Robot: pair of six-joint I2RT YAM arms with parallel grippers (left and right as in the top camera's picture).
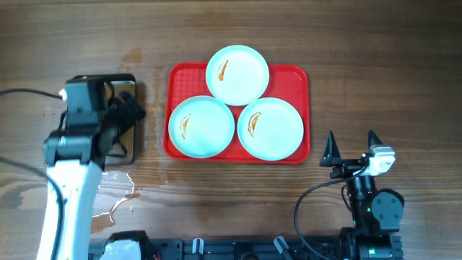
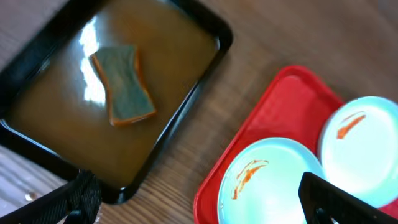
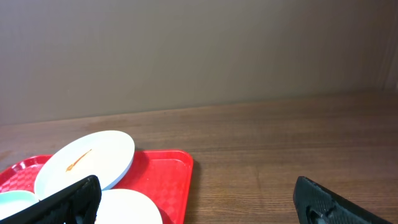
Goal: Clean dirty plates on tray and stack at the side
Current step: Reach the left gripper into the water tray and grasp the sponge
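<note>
Three pale plates lie on the red tray (image 1: 289,78): one at the back (image 1: 237,74), one front left (image 1: 201,127), one front right (image 1: 271,128). Each has an orange-brown smear. My left gripper (image 1: 128,112) is open and empty above the dark pan (image 1: 133,153), left of the tray. In the left wrist view its fingers (image 2: 199,205) frame the gap between the pan (image 2: 186,118) and the tray (image 2: 280,99). My right gripper (image 1: 351,146) is open and empty, right of the tray near the front edge. Its wrist view shows the tray (image 3: 168,174) and back plate (image 3: 87,158).
The dark pan has a shiny brown bottom and holds a sponge (image 2: 123,84) with a grey-green top. A puddle of water (image 1: 115,191) lies on the wooden table in front of the pan. A cable (image 1: 25,92) runs to the left arm.
</note>
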